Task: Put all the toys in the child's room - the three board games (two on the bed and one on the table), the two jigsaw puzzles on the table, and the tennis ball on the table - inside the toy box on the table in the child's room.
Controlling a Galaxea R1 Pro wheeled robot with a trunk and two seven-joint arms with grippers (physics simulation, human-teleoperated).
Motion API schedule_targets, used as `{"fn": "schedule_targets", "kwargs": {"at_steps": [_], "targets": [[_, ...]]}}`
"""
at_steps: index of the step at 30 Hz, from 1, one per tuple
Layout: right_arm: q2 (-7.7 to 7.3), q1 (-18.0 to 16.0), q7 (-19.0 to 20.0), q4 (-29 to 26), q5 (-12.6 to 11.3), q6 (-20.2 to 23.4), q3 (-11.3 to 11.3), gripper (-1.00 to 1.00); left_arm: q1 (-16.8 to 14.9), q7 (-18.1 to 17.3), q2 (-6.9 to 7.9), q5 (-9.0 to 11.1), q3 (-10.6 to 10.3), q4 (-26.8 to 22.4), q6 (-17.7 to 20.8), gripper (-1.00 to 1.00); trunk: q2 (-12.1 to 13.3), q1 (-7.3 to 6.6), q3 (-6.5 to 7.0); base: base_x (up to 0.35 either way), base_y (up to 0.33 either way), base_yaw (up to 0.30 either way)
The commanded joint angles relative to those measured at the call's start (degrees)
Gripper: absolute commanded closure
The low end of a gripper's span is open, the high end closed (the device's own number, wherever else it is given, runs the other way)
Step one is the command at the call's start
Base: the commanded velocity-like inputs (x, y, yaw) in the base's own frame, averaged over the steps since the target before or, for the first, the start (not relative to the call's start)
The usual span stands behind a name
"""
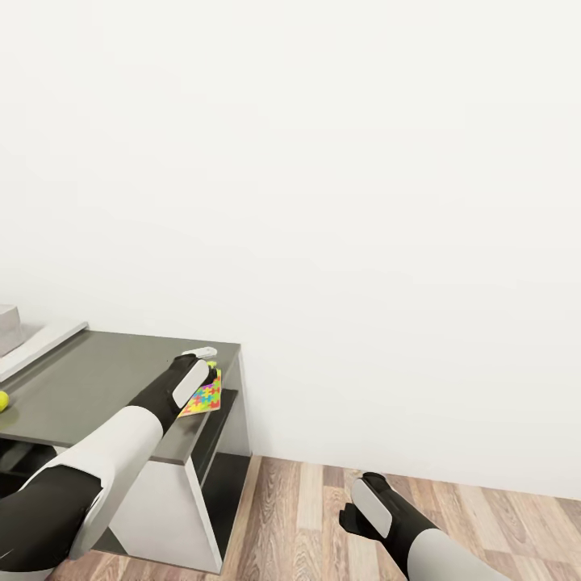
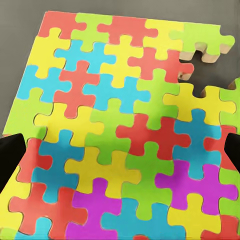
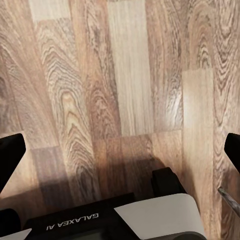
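the left gripper (image 1: 206, 373) hung low over a jigsaw puzzle (image 1: 202, 398) lying flat at the right edge of the dark grey cabinet section (image 1: 97, 379) of the table. in the left wrist view its dark fingertips (image 2: 11, 155) were spread wide, one at each side of the puzzle (image 2: 125, 140) (a few pieces at one corner sat loose). the tennis ball (image 1: 3, 399) rested farther along the cabinet top. the right gripper (image 3: 120, 160) hung open over the wood-plank floor (image 3: 125, 80), holding nothing.
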Motion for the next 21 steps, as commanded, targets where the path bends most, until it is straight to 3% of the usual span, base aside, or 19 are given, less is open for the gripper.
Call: {"fn": "schedule_targets", "kwargs": {"at_steps": [1,21], "targets": [[-0.05,-0.05,-0.48,-0.08,-0.56,0.12,0.43,-1.00,0.01,0.37,0.09,1.86,-0.46,0.02,0.12,-1.00,-0.03,0.00,-0.08,-0.013,-0.011,0.000],[0.00,-0.05,-0.48,-0.08,-0.56,0.12,0.42,-1.00,0.01,0.42,0.08,1.86,-0.50,0.02,0.15,-1.00,-0.03,0.00,-0.08,-0.027,-0.020,0.000]]}}
